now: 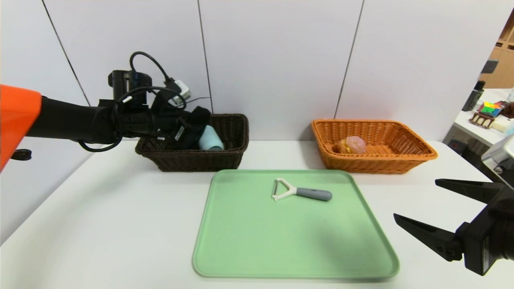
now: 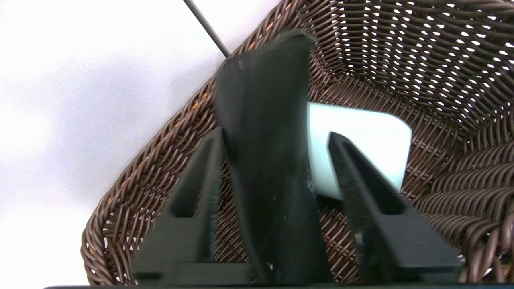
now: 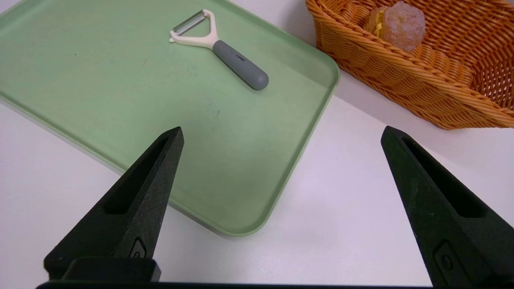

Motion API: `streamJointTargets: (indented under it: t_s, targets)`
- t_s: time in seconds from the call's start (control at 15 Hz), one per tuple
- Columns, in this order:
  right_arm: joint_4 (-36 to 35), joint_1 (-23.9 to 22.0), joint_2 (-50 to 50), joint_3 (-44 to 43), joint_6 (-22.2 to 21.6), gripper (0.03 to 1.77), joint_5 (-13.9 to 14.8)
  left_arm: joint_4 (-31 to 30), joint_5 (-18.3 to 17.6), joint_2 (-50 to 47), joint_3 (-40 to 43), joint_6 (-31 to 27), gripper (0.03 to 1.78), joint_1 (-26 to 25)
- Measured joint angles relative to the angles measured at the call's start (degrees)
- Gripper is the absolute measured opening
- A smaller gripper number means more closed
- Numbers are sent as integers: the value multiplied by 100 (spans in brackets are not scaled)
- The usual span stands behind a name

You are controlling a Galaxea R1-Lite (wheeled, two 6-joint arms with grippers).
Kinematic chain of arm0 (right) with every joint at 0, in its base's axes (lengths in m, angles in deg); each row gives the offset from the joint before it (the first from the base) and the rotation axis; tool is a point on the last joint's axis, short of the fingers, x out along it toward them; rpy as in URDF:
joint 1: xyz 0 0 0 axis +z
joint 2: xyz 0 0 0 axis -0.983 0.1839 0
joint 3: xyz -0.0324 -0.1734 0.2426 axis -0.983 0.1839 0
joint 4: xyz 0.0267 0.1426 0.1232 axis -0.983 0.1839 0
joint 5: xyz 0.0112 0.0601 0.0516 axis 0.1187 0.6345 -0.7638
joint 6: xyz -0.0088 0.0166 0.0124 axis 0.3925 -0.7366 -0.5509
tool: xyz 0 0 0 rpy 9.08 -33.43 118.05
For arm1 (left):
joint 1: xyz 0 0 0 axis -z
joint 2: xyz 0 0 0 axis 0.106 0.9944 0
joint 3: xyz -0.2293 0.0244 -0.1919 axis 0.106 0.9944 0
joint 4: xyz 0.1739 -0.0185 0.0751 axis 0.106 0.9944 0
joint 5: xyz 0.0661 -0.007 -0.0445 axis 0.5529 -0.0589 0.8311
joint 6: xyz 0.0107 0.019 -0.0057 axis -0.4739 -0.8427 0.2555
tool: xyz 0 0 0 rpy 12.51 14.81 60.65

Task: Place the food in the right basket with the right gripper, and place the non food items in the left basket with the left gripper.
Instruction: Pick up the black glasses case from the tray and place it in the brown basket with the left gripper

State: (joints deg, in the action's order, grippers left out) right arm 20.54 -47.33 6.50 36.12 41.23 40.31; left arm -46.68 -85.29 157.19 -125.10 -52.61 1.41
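The black fabric pouch (image 2: 265, 160), long, folded and matte, stands between the fingers of the left end effector (image 2: 275, 138) over the dark brown wicker basket (image 1: 231, 128). In the left wrist view one finger (image 2: 200, 180) lies against the pouch's side while the other (image 2: 361, 180) stands clear of it with a gap, so the jaws are partly apart; whether the pouch is gripped or loose cannot be told. Just beside the pouch, inside the same basket, lies the pale blue-grey plastic cup (image 1: 211, 140) on its side.

The white Y-head peeler (image 1: 299, 192) with its grey handle lies flat on the green tray (image 1: 249, 249), toward the tray's far side, handle pointing to the robot's right. The tray sits on the white tabletop (image 1: 100, 224) in front of both baskets.

The round bun (image 1: 352, 145), pinkish-brown crust with yellow filling at its middle, rests inside the orange-tan wicker basket (image 1: 401, 156) at the far right of the tabletop.

The right end effector (image 3: 281, 136) hangs above the tabletop near the tray's near right corner, its jaws spread wide with nothing between them.
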Motion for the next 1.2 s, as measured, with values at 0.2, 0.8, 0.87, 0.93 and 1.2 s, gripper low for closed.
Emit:
streamJointTargets:
  t_s: [0.2, 0.8, 0.87, 0.93, 1.2]
  targets:
    - [0, 4, 16, 0, 0, 169, 5, 5, 0, -94, 69, 4, 123, 0]
    - [0, 6, 24, 11, 0, 169, -6, 39, -9, -1395, 900, 43, 155, -1]
    - [0, 6, 27, 11, -2, 169, -6, 46, -6, -1620, 1023, 48, 157, -6]
    - [-2, 9, 27, 11, 0, 169, -6, 57, -4, -1841, 1172, 48, 159, -6]
    - [2, 9, 27, 11, 27, 169, -4, 174, -72, -2844, 2008, 34, 163, 49]
